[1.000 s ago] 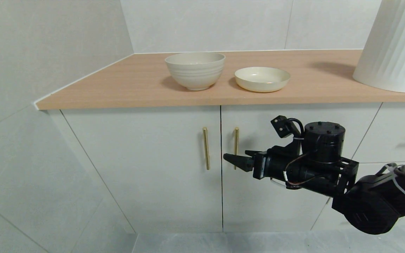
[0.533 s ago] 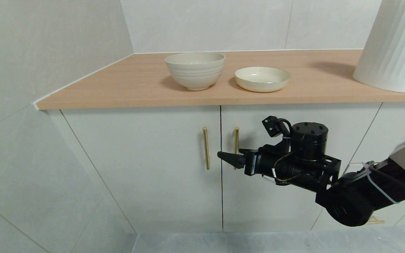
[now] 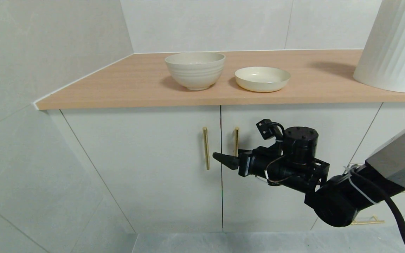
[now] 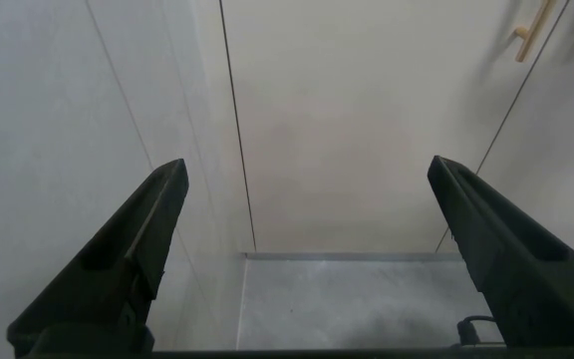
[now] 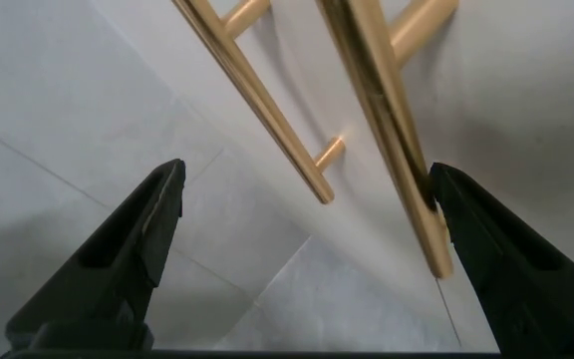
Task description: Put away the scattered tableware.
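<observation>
The right gripper (image 3: 229, 156) is level with the two gold bars on the cabinet doors (image 3: 146, 168) below the counter (image 3: 118, 88); its fingers are spread wide and hold nothing. In the head view its near fingertip lies across the seam between the doors, between the left handle (image 3: 206, 148) and the right handle (image 3: 236, 142). In the right wrist view both bars show in the gap of the right gripper (image 5: 304, 189) and one finger (image 5: 486, 259) sits just beside the nearer bar; contact cannot be told. The left gripper (image 4: 307, 170) is also wide apart and empty, facing a cabinet front and the floor (image 4: 347, 309).

The tableware is on the counter: a ribbed bowl (image 3: 195, 70) to the left and a shallow dish (image 3: 262, 79) just beside it on the right, both upright and apart; a ribbed white container (image 3: 392, 45) stands far right.
</observation>
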Tool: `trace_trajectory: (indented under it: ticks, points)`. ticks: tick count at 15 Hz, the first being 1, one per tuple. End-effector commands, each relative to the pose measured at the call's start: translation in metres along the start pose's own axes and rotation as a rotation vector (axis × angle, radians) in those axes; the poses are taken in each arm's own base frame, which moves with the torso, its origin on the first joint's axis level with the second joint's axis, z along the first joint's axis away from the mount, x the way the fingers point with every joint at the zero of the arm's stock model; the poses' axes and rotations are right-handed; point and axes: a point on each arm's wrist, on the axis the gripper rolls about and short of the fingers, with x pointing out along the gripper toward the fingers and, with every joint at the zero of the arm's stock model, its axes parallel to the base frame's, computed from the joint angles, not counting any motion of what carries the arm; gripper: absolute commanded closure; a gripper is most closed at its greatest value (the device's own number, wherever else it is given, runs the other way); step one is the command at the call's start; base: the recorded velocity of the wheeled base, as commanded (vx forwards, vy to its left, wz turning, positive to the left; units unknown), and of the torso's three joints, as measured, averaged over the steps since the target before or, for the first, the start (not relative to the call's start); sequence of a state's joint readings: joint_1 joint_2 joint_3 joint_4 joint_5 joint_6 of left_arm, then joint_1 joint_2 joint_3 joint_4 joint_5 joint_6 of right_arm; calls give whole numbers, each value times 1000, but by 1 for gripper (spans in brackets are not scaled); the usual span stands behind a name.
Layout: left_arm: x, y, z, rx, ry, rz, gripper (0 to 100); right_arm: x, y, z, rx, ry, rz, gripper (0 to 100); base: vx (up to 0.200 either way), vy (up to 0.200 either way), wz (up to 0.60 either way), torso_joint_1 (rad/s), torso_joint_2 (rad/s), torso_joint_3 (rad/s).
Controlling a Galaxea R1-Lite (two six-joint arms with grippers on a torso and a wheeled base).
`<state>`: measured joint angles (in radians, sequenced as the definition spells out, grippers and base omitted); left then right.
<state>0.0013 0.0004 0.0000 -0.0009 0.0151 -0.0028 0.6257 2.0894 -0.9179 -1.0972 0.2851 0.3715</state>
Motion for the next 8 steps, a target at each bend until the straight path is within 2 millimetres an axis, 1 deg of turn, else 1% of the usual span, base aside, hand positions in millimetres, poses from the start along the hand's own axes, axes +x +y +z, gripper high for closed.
trace_trajectory:
  ticks: [1,4,6,7,8]
  points:
    - [0,0,0,0,-1,0,0,4,1,-7,3,1,13,0,0,0,0,0,0,0]
    - [0,0,0,0,-1,0,0,6,13,-9,62,-23,64,0,0,0,0,0,0,0]
    - [0,0,0,0,-1,0,0,4,14,-9,64,-21,63,0,0,0,0,0,0,0]
    - [0,0,0,0,-1,0,0,2,15,-9,66,-21,63,0,0,0,0,0,0,0]
    - [0,0,0,0,-1,0,0,-6,18,-6,66,-19,66,0,0,0,0,0,0,0]
